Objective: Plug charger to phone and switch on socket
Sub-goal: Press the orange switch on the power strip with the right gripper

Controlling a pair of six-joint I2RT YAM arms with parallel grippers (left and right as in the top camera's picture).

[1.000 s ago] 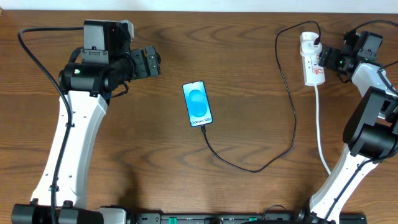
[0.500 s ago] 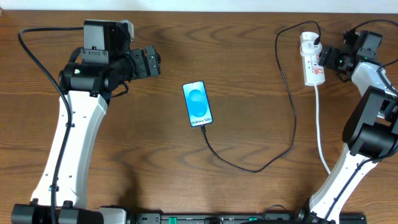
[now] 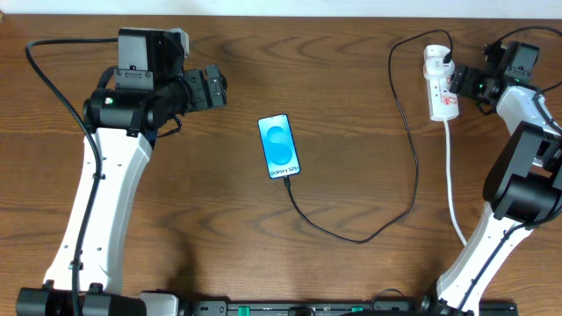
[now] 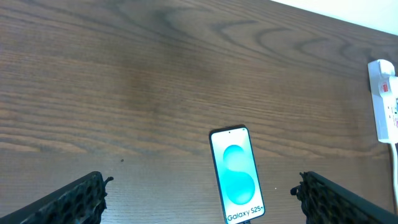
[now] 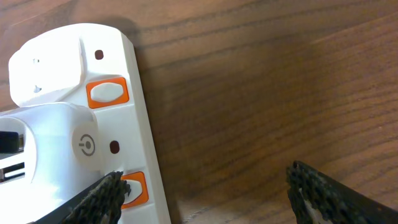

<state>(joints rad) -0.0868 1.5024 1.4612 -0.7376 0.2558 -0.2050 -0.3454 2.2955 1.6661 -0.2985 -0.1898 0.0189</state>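
Note:
The phone [image 3: 279, 147] lies flat mid-table with its blue screen lit; it also shows in the left wrist view [image 4: 236, 174]. The black charger cable [image 3: 386, 224] runs from the phone's "Galaxy" end, loops right and rises to the socket [image 3: 441, 83], a white power strip at the far right. My right gripper [image 3: 464, 84] is open at the socket's right side. In the right wrist view [image 5: 211, 196] its left fingertip lies over an orange-red switch [image 5: 134, 186] on the socket [image 5: 74, 124]. My left gripper [image 3: 217, 88] is open and empty, left of the phone and apart from it [image 4: 202, 199].
The socket's thick white cord [image 3: 452, 184] runs down the right side toward the right arm's base. A second switch [image 5: 107, 91] sits higher on the strip. The socket's end shows at the right edge of the left wrist view [image 4: 387, 99].

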